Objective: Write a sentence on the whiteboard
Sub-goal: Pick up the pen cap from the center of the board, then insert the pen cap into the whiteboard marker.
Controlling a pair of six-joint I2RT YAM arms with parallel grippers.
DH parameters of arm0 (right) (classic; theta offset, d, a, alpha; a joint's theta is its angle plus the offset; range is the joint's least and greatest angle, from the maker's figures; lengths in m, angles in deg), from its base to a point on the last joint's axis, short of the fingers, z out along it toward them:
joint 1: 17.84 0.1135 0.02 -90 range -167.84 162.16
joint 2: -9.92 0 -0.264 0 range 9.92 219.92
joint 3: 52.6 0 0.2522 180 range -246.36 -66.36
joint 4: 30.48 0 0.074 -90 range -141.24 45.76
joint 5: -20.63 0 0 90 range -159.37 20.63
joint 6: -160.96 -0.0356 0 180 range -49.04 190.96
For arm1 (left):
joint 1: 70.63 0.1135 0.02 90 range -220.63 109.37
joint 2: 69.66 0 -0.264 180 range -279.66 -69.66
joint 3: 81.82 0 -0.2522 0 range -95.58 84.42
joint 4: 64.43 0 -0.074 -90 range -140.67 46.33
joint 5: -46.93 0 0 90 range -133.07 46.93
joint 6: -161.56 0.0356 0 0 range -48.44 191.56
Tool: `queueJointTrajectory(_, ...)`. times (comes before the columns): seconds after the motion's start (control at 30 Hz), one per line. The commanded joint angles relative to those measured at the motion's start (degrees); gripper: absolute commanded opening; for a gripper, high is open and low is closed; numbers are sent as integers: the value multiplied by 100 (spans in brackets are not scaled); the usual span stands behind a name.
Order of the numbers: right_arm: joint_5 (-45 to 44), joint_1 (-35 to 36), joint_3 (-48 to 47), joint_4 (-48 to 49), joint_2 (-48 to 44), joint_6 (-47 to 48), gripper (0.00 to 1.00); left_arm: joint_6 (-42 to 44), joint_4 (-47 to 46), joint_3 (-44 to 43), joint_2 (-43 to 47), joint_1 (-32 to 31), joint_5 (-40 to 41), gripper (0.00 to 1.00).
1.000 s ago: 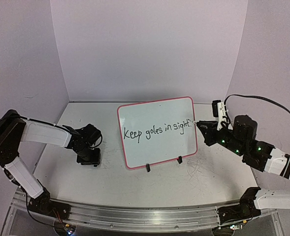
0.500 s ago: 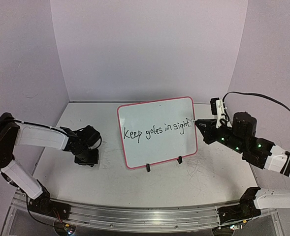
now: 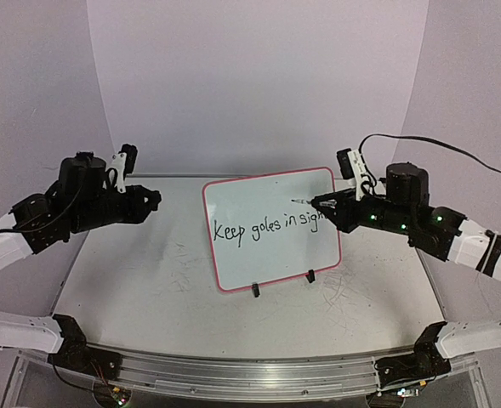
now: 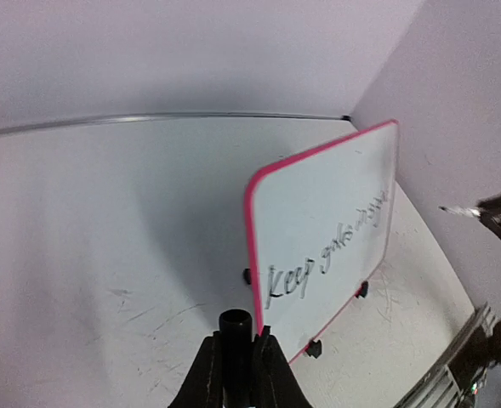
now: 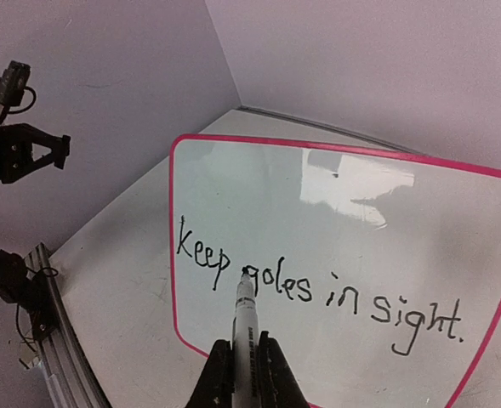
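The whiteboard stands upright mid-table on two black clip feet, pink-bordered. The sentence "Keep goles in sight." runs across it in black, and it also shows in the wrist views as sentence and sentence. My right gripper is shut on a white marker. The marker's black tip points at the board from in front, held off its face. My left gripper hangs raised to the board's left. It is shut on a short black cap.
Lilac walls close in the table at the back and both sides. The scratched grey-white tabletop lies in front of the board. A metal rail with both arm bases runs along the near edge. A black cable loops above the right arm.
My left arm has risen from the tabletop and swung back left, jaws now closed on the black cap. My right arm lifted and moved the marker left, off the sentence's end.
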State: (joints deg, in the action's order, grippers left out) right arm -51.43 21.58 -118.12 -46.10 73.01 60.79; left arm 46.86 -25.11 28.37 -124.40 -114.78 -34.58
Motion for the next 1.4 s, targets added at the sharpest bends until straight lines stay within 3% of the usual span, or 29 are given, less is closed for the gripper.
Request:
queueJointTrajectory(0.0,881,196,-512,-186,342,-161,0,1435,-762,-144,-275,-1068,-273,0)
queueJointTrajectory(0.13,907,679,-916,-530,781,-105,0,2546,-1254,-142,-853,-2025,418,0)
queueJointTrajectory(0.27,609,1306,-1138,-708,1060,11,0,3745,-2086,308,-997,-2222,338,0)
queueJointTrajectory(0.4,588,1512,-1105,-581,1035,-68,0,4279,-2207,426,-1143,-2251,172,0)
queueJointTrajectory(1.37,886,1648,-1080,-166,1235,-19,0,4535,-2021,326,-1495,-2431,150,0)
